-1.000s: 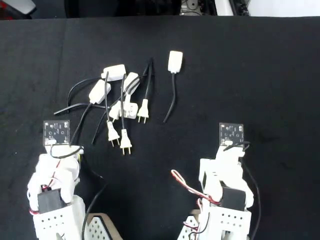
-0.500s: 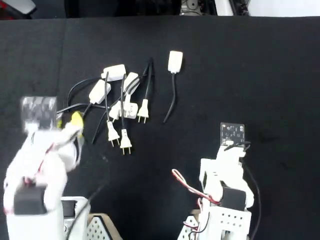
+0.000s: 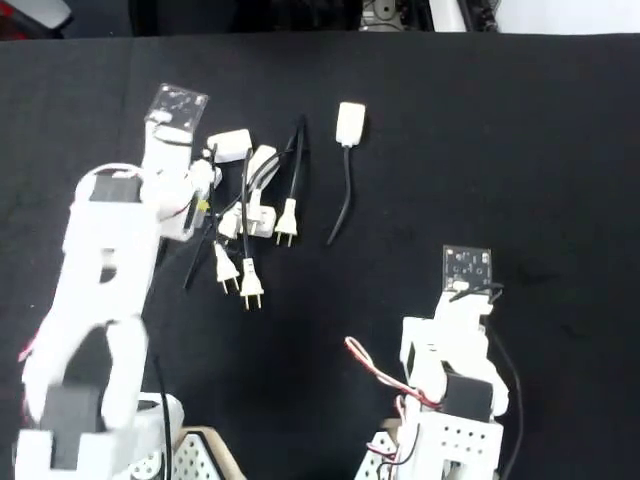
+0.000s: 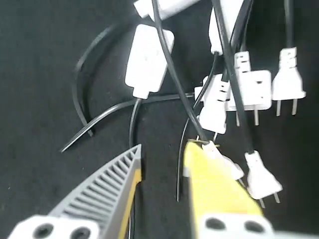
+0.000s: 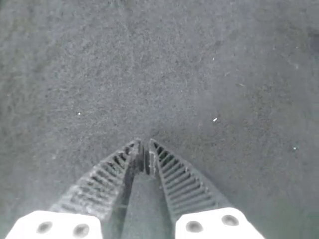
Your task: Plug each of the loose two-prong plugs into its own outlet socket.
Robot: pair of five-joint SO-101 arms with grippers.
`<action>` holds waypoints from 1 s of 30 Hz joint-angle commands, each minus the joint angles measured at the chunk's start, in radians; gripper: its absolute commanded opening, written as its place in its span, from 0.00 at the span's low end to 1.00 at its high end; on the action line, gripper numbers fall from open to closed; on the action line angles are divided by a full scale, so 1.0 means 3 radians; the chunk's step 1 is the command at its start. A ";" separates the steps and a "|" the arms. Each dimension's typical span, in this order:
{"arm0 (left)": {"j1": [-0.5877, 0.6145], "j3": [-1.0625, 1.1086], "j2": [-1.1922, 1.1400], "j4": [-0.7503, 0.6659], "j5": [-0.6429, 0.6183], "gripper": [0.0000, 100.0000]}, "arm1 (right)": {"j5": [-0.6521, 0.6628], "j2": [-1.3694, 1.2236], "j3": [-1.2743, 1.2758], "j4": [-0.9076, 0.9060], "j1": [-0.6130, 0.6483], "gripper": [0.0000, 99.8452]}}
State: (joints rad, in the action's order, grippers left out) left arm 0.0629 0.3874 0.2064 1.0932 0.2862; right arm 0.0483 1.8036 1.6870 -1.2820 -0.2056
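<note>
A tangle of white outlet sockets and two-prong plugs on black cords lies left of centre on the black table. One socket [image 3: 228,143] sits at the pile's far side, and another socket [image 3: 350,122] lies apart to the right. Loose plugs [image 3: 287,222] [image 3: 251,283] point toward the near edge. My left gripper [image 3: 204,200] hangs over the pile's left side. It is open [image 4: 162,152], its yellow finger [image 4: 212,184] above a plug's cord, with a socket [image 4: 147,59] just beyond and plugs [image 4: 289,82] [image 4: 261,181] alongside. My right gripper [image 5: 144,152] is shut over bare cloth.
The right arm [image 3: 455,340] stays folded at the near right. The table's far edge [image 3: 400,34] runs along the back, with clutter behind it. A perforated part [image 3: 195,455] sits at the near edge between the arms.
The left arm has swung from its folded pose at the near left out and forward, over the pile of plugs. The right arm has not moved.
</note>
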 commanded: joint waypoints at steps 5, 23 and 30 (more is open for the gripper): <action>0.0120 -0.1199 -0.1089 0.0210 0.0220 0.20 | 0.0015 0.0141 -0.0003 0.0041 -0.0051 0.02; 0.0202 -0.2360 -0.2230 0.0363 0.0501 0.20 | 0.0020 0.0151 -0.0003 0.0041 -0.0051 0.02; 0.0110 -0.2294 -0.2455 0.0026 0.0481 0.20 | 0.0020 0.0156 -0.0003 0.0046 -0.0051 0.02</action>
State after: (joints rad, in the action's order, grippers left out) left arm 0.1166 -0.2662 -0.5271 1.1362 0.4273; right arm 0.0483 1.8036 1.6870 -1.2820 -0.2056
